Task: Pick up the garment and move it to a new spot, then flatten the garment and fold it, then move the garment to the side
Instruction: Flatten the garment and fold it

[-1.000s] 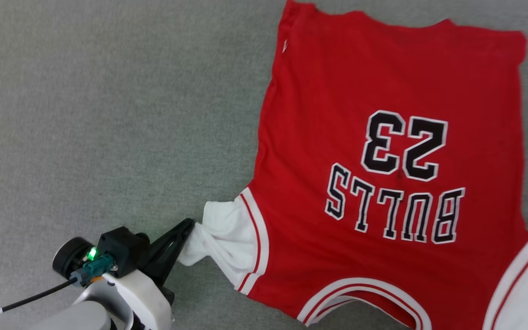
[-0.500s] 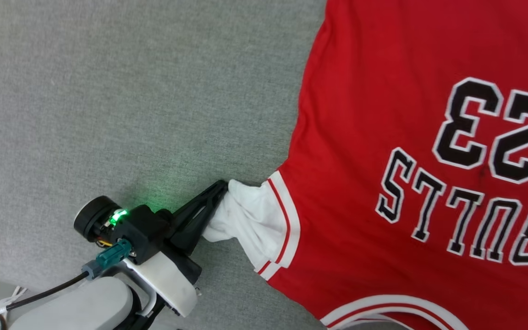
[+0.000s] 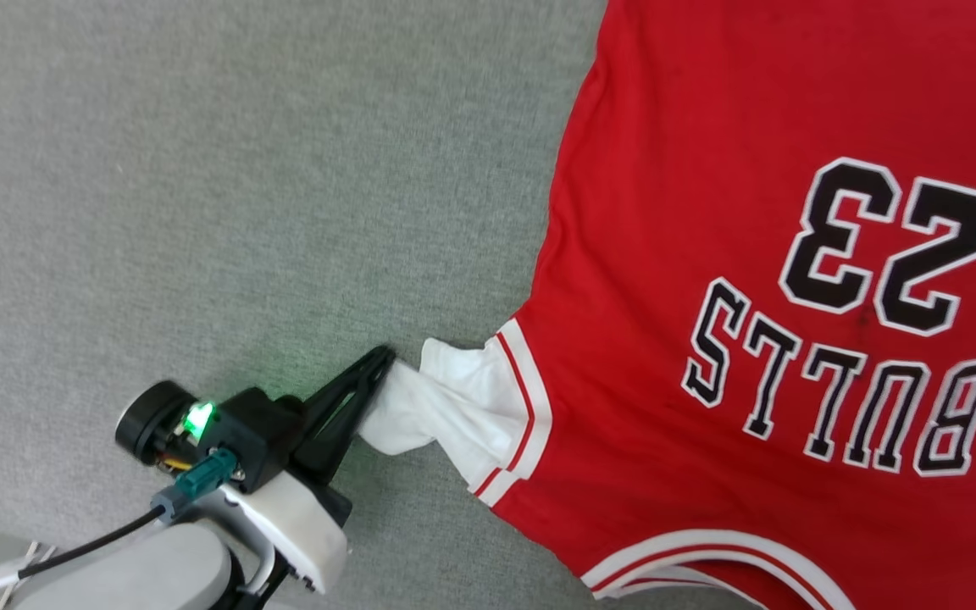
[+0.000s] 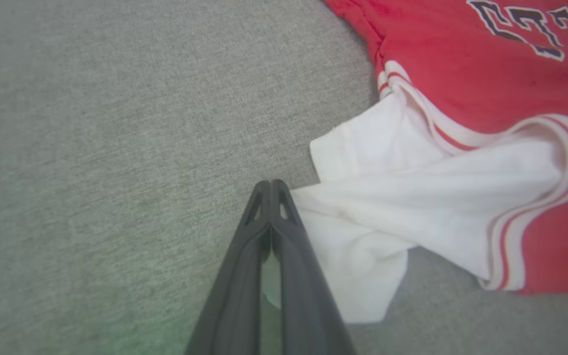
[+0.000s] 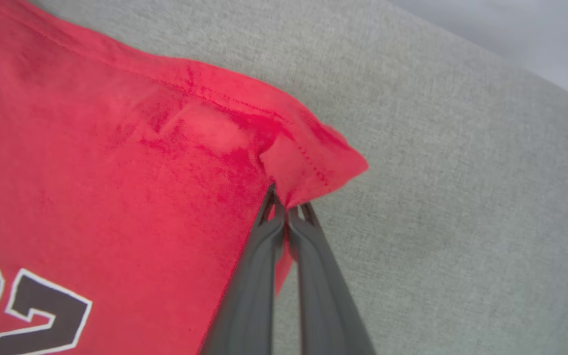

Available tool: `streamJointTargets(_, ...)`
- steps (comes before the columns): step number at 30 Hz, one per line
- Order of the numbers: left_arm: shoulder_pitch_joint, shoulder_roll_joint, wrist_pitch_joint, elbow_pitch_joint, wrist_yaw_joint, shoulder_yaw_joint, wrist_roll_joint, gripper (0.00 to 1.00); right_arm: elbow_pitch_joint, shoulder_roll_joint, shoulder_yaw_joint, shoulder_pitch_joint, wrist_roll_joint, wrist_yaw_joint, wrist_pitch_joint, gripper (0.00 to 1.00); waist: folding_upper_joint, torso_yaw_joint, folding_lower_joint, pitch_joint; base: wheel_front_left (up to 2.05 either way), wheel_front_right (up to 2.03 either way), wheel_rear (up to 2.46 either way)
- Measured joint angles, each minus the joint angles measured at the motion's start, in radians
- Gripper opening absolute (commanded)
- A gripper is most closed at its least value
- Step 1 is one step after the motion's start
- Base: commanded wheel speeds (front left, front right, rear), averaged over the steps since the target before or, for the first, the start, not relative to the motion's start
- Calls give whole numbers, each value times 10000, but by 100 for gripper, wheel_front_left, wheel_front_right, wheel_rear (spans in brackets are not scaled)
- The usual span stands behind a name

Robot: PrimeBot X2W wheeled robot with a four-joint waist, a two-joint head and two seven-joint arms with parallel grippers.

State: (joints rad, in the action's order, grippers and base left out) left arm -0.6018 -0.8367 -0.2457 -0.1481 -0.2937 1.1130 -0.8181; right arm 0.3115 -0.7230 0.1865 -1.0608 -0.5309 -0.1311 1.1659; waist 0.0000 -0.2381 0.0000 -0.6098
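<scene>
The garment (image 3: 708, 169) is a bright red jersey with black white-outlined "23" and lettering, lying spread on the grey surface at the right of the head view. Its white sleeve (image 3: 446, 398) with red-and-white trim points left and is drawn into a twist. My left gripper (image 3: 382, 356) is shut on the sleeve's end. In the left wrist view the left gripper (image 4: 270, 186) has its fingers pressed together against the white sleeve (image 4: 387, 197). My right gripper (image 5: 286, 207) is shut on a red hem corner of the garment (image 5: 116, 148), which bunches there.
A grey woven surface (image 3: 200, 212) stretches wide to the left of the jersey. Its edge runs across the top right of the right wrist view, with a paler floor (image 5: 535, 29) beyond. My left arm's black cable (image 3: 90, 546) trails at the lower left.
The head camera has swung, so the jersey now sits further right and larger. My left gripper keeps its hold and the white sleeve is drawn out slightly longer. My right gripper has shut.
</scene>
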Motion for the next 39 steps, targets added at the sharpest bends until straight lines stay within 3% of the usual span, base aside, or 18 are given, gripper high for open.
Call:
streamJointTargets(4,344,-96,13,17,-73,92,-161,0,-489,-242,288,350,-844,-2,-694,0,0,233,0,719,0,0,0)
streamJointTargets(15,1518,-711,4,-84,-370,150,-830,0,-3095,-3170,1599,4692,-2932,-2,-2282,0,0,1234,-1,2709,0,0,0)
streamJointTargets(19,1863,-943,-27,-236,-527,73,-1028,0,-3461,-3777,1499,6816,-3469,-2,-2911,0,0,1716,-1,3173,0,0,0)
streamJointTargets(24,2082,-1091,-48,-428,-669,6,-1101,0,-3377,-3781,1384,9733,-3781,-2,-3793,0,0,2228,-1,3529,0,0,0)
streamJointTargets(28,2169,-1164,-56,-493,-673,-44,-1122,0,-3141,-3289,1315,11459,-3812,-2,-4431,0,0,2447,-1,3609,0,0,0)
streamJointTargets(35,2185,-1118,-84,-447,-681,-73,-1124,0,-2690,-2228,1114,12568,-3724,-2,-5116,0,0,2513,-1,3557,0,0,0)
streamJointTargets(36,2190,-1087,-86,-437,-675,-71,-1133,0,-2663,-2148,926,12520,-3722,0,-5241,100,0,2523,-1,3566,0,0,0)
streamJointTargets(39,2222,-1041,-86,-387,-635,-67,-1193,0,-2846,-2263,441,12402,-3607,-2,-5415,100,0,2554,-1,3624,0,0,0)
